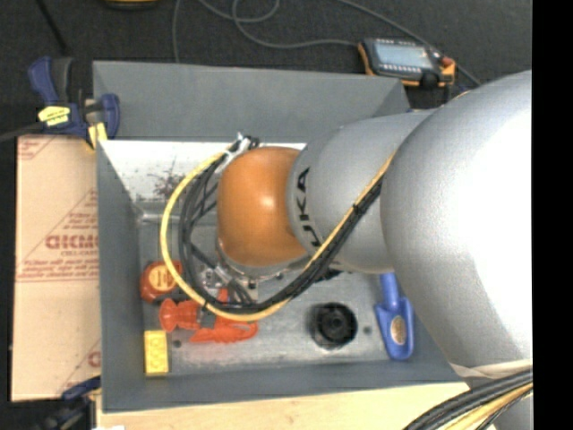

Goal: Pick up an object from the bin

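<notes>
My orange-covered wrist (260,206) hangs over bin (116,267) centre; open or closed, I cannot tell. Nearest, at 7 o'clock: one orange disc (159,279), one red plastic piece (215,330). Elsewhere: one yellow block (156,352), one black knob (333,323), one blue handle (394,322).

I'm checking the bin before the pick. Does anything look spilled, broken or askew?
Nothing stands out. The yellow block, red plastic piece, orange disc, black round part and blue tool lie loose on the floor of the bin, none visibly damaged.
</notes>
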Tool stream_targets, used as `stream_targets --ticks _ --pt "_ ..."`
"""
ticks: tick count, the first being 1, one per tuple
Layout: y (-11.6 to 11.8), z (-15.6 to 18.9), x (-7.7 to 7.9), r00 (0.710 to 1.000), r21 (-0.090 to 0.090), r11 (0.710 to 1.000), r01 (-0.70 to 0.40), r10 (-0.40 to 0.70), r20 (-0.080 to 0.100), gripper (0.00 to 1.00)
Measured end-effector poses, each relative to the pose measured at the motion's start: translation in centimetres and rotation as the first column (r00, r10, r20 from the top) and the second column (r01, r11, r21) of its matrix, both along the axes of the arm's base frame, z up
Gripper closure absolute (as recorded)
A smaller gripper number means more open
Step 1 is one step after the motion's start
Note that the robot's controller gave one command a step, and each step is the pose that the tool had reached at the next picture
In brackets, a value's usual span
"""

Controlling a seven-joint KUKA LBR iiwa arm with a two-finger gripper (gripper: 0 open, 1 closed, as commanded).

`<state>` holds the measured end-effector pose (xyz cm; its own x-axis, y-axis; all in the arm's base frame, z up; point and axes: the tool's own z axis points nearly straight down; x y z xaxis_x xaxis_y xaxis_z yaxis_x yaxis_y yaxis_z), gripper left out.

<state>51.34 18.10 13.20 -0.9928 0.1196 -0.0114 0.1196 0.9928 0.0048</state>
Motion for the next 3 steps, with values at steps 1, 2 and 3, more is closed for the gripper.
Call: stream_targets --ticks 1,2,3 --pt "-2.0 3.2 -2.1 1.0 -0.006 1.0 -0.002 0.001 -0.021 1.0" --pt "-1.7 10.5 1.8 0.999 -0.003 0.999 0.04 -0.04 -0.011 1.0" --pt "-1.5 12.0 2.8 0.999 -0.003 0.999 0.05 -0.05 -0.009 1.0"
